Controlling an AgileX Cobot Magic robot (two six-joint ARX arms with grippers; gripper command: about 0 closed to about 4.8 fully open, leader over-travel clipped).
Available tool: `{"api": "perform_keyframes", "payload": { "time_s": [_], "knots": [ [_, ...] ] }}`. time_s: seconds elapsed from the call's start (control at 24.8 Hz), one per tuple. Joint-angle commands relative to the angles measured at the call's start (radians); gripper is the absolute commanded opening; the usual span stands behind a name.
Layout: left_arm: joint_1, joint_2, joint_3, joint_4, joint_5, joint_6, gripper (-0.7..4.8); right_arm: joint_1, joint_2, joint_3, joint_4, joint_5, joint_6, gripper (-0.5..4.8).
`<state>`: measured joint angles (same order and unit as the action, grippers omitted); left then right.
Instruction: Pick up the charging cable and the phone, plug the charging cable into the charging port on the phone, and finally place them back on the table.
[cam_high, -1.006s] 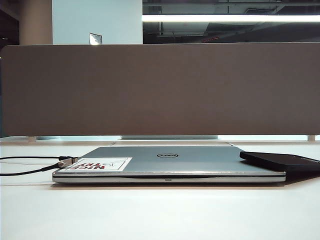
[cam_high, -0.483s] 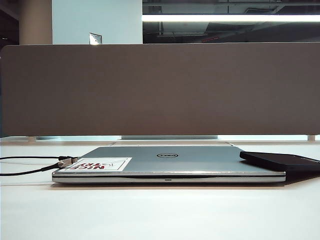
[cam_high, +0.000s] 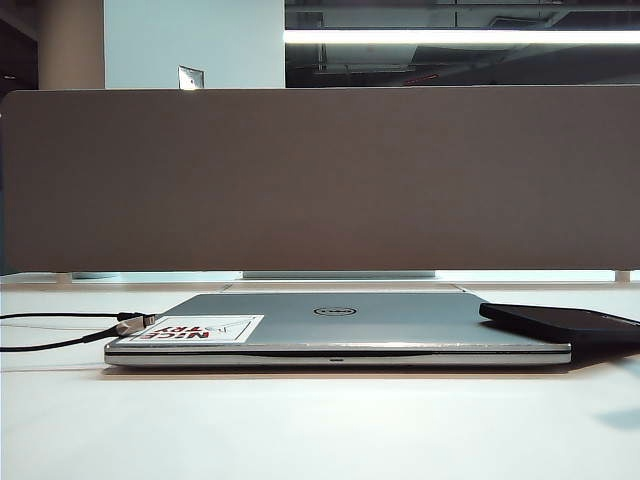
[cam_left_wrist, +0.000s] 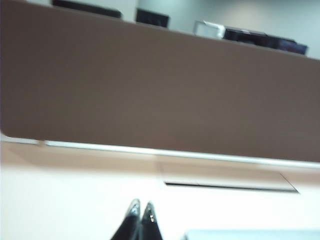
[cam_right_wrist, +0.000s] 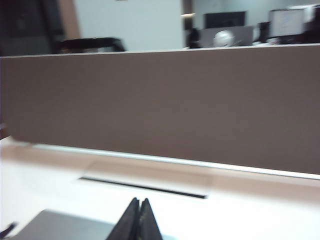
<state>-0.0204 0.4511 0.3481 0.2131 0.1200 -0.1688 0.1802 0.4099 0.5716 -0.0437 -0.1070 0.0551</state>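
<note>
The phone (cam_high: 562, 322) lies flat on the right corner of the closed silver laptop (cam_high: 335, 328), while the charging cable (cam_high: 60, 330) trails across the white table (cam_high: 320, 430), its metal plug resting at the laptop's left corner. The left gripper (cam_left_wrist: 140, 213) and right gripper (cam_right_wrist: 139, 209) hang above the table, each with fingers pressed together and empty, facing the brown divider panel (cam_high: 320, 180).
</note>
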Motion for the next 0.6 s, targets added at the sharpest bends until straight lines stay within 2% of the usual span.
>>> {"api": "perform_keyframes", "payload": {
  "time_s": [0.04, 0.28, 0.36, 0.6],
  "knots": [
    [-0.063, 0.075, 0.021, 0.014, 0.004, 0.048, -0.05, 0.089, 0.014, 0.010, 0.015, 0.022, -0.004, -0.04],
    [-0.173, 0.208, 0.058, 0.013, 0.004, 0.146, -0.06, 0.277, 0.016, 0.010, -0.060, 0.127, -0.005, -0.04],
    [-0.219, 0.273, 0.076, 0.003, 0.004, 0.222, -0.06, 0.377, 0.016, 0.010, -0.137, 0.138, -0.008, -0.04],
    [-0.316, 0.365, 0.079, -0.108, 0.004, 0.453, -0.06, 0.563, 0.016, 0.010, -0.214, 0.139, -0.119, -0.04]
  ]
}}
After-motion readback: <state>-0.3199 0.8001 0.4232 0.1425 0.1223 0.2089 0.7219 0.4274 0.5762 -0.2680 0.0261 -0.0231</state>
